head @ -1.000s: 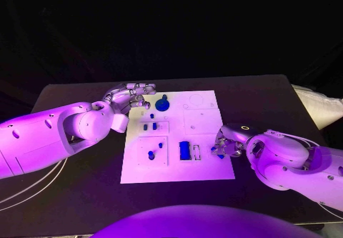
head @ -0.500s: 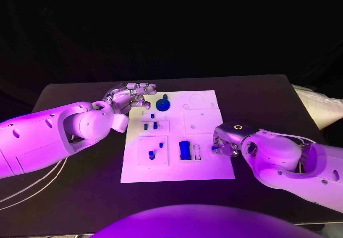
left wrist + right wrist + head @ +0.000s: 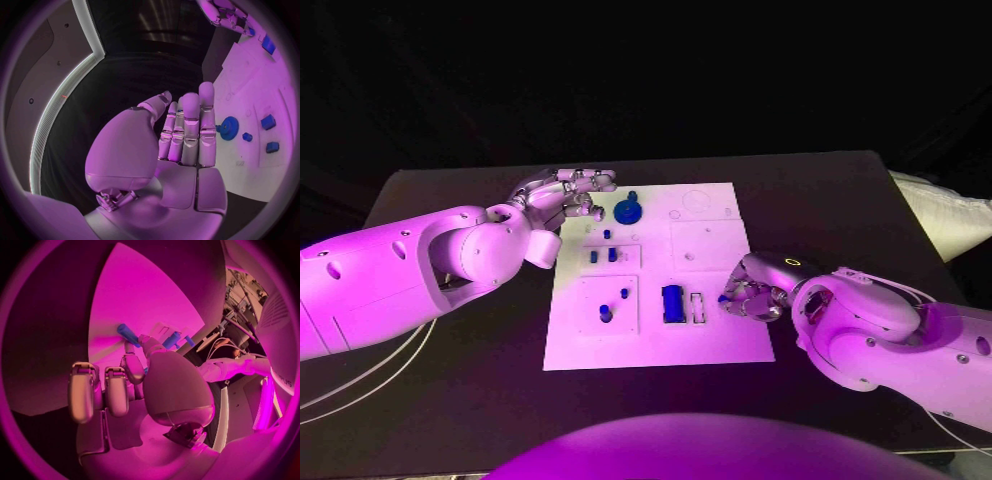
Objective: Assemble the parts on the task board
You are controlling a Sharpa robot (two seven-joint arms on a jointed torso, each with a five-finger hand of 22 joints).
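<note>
The white task board (image 3: pixel 708 245) lies in the middle of the black table. A blue gear (image 3: pixel 629 211) stands at its far left corner, and my left hand (image 3: pixel 564 192) hovers just beside it, holding nothing. In the left wrist view its fingers (image 3: pixel 187 130) are straight, with the gear (image 3: pixel 228 128) just right of them. My right hand (image 3: pixel 750 296) is at the board's near right edge and pinches a small blue peg (image 3: pixel 128 334) between thumb and finger. A long blue block (image 3: pixel 672 302) sits in a slot just left of that hand.
Several small blue parts (image 3: pixel 603 255) stand in the board's left-hand panels, and two more (image 3: pixel 606 312) sit in the near left panel. Bare black table (image 3: pixel 459 350) surrounds the board. Both forearms lie low beside it.
My right hand has shifted a little left and away from me over the board's edge, carrying the blue peg. The left hand has stayed put.
</note>
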